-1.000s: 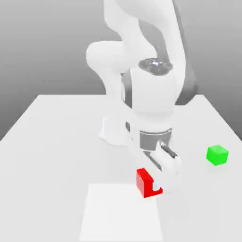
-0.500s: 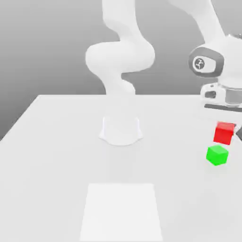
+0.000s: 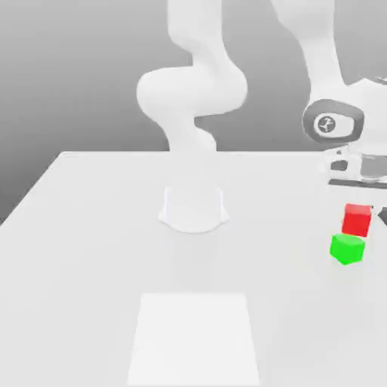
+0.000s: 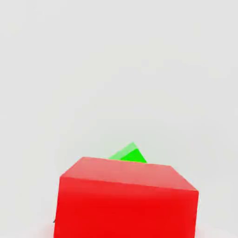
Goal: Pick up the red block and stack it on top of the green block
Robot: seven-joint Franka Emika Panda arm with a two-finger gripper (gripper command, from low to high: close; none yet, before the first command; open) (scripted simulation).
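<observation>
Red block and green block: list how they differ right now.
Colour: the red block is bright red, the green block bright green.
Support: in the exterior view the red block hangs under the gripper, shut on it, while the green block rests on the table.
Position: the red block sits just above the green block, offset slightly toward the exterior view's right.
Shared: both are plain, smooth cubes of about the same size.

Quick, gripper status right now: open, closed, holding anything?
Gripper: closed on the small bright red cube, held in the air just above the small bright green cube.
</observation>
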